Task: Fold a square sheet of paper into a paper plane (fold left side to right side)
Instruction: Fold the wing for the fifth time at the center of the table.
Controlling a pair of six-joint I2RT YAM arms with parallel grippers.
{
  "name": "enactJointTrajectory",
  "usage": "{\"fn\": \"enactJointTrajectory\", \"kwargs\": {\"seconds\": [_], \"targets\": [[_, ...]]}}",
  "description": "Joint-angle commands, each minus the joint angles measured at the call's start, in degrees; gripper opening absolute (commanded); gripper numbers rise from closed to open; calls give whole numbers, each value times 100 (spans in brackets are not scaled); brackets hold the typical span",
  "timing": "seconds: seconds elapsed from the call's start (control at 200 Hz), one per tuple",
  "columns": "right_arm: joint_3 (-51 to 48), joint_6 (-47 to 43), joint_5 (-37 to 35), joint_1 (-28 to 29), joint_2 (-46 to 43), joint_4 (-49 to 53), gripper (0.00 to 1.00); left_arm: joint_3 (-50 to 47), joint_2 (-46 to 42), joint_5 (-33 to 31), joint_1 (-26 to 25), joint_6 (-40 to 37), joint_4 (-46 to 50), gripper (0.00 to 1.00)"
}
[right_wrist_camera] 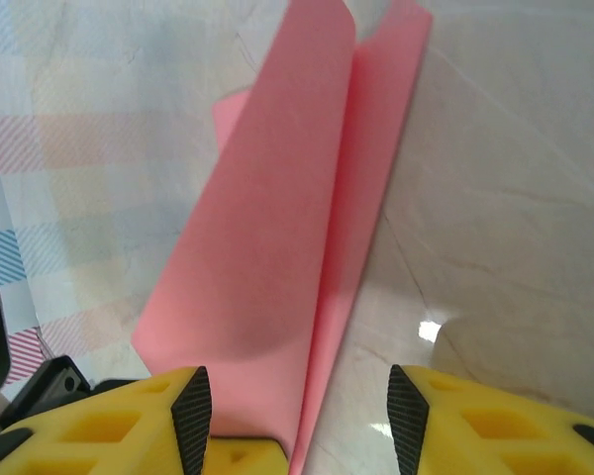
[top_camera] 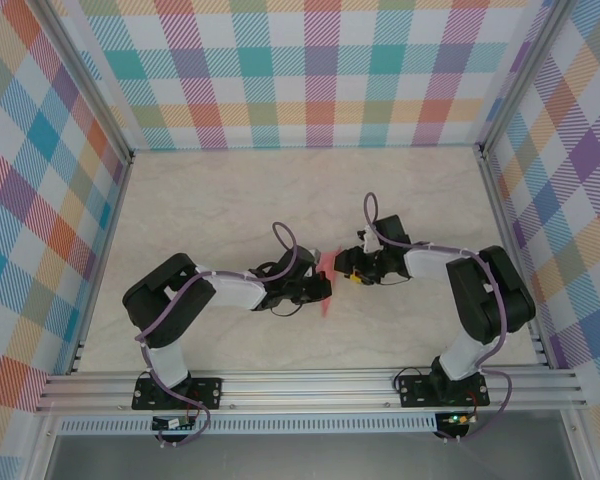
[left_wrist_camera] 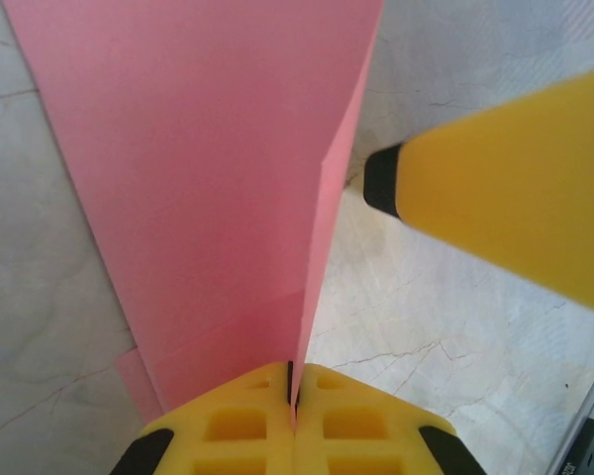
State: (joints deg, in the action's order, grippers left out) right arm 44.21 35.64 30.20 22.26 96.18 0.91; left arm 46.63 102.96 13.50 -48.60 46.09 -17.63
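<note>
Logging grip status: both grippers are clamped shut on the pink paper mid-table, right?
Not both. The left gripper is shut on the pink paper, but the right gripper is open: the right wrist view shows its fingers spread apart.

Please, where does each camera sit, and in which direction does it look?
Top external: above and behind the bases, looking down on the table; both arms show, with the left gripper and right gripper at the folded pink paper.
Left wrist: on the left arm, looking along its fingers, which pinch the paper.
Right wrist: on the right arm, looking between its open fingers at the paper.
Both wrist views share the paper and table.
</note>
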Motion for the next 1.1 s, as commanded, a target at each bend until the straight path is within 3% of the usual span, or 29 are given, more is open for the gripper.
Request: {"fn": "enactJointTrajectory", "kwargs": {"seconds": [0.0,0.34,0.86,1.095], "targets": [[303,49,-84,111,216,-127,52,-72,-13,93,68,125,-278,0],[594,47,-672,254,542,778,46,-133,22,39,107,144,-282,0],[756,-40,-884,276,885,1175,44,-317,-277,153,180,157,-488,19],[765,-57,-857,279,886,1186,44,-474,-613,257,329,179,-562,36]]}}
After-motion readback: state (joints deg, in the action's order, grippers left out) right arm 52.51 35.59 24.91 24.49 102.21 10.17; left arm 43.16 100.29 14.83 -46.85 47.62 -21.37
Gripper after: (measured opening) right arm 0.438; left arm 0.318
